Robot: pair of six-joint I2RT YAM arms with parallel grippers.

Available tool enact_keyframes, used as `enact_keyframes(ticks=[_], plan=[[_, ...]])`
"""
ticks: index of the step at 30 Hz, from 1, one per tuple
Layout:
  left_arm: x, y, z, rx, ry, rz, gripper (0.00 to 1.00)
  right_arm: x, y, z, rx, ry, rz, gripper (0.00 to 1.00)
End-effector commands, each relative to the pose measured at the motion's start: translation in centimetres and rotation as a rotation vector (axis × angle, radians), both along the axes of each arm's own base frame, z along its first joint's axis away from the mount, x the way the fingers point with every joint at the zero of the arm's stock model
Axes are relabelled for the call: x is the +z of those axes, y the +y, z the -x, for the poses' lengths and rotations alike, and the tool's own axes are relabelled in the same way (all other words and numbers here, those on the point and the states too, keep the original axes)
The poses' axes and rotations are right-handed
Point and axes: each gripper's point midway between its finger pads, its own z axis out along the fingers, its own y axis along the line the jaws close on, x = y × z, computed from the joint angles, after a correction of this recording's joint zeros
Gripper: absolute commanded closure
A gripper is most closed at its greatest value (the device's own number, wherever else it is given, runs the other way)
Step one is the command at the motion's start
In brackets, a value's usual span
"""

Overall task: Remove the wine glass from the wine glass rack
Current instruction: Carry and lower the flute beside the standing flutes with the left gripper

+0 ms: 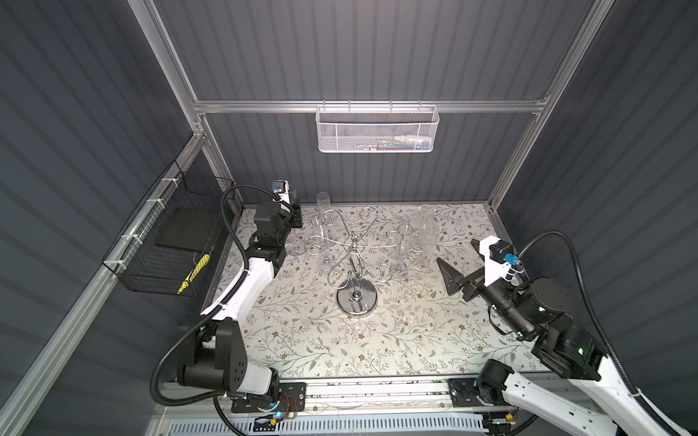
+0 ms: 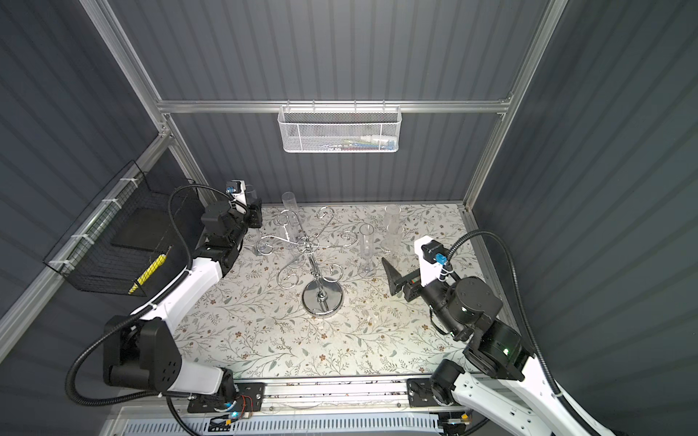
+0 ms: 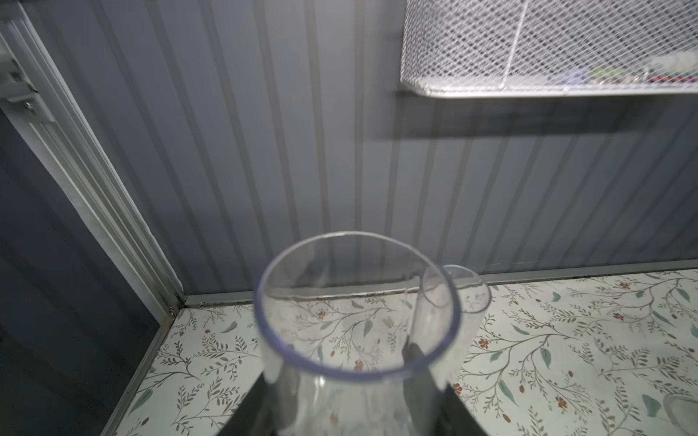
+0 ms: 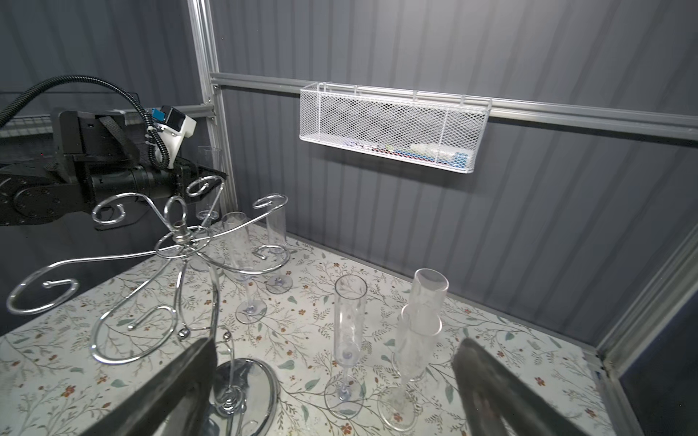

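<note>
A black basket (image 1: 166,241) hangs on the left wall. Just right of it, at the back-left corner of the surface (image 1: 302,339), the left jaws pinch the glass (image 3: 357,305) by its bowl, with a dark finger (image 3: 245,415) on either side. The glass is upright, rim up, just left of the rack's nearest hook. I cannot tell whether it touches that hook, but its foot is clear of the surface.

The rack (image 1: 354,241) stands upright mid-surface on its round base, its curled arms spread. Among its left arms stand a back flute (image 1: 323,202), just beside the held glass, and a nearer flute (image 4: 238,245). A white basket (image 1: 377,130) hangs on the rail of the back wall.

Under the rack's right arms a lone flute (image 1: 402,251) stands upright. Two separate flutes, one behind the other, stand just right of it. Farther right, the right jaws are spread wide and hold nothing. Their fingers (image 4: 181,389) point toward these two flutes from above the surface.
</note>
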Motion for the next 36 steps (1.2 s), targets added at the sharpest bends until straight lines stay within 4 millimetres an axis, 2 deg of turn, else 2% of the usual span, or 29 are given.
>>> enact_keyframes(ticks=[1,8,14,25,31,36], plan=[[1.1,0.2,-1.3,-0.005,-0.1,0.026,0.52,2.2,-1.7,-1.0,-0.102,-0.071,0.027,0.01],[-2.9,0.1,-4.7,-0.012,-0.078,0.03,0.52,3.5,-3.8,-2.0,-0.178,-0.093,0.0,0.01],[-4.5,-0.7,-6.4,-0.042,-0.122,0.028,0.53,3.4,-4.7,-2.6,-0.213,-0.075,0.011,0.01],[-5.1,-1.4,-8.1,-0.072,-0.266,0.026,0.54,3.0,-4.7,-3.4,-0.224,-0.051,0.0,0.01],[-5.5,-1.6,-8.4,-0.081,-0.376,0.009,0.55,3.0,-4.8,-3.6,-0.23,-0.047,-0.004,0.01],[-6.2,-1.7,-8.7,-0.087,-0.359,0.002,0.55,3.1,-4.9,-3.6,-0.231,-0.047,-0.008,0.01]])
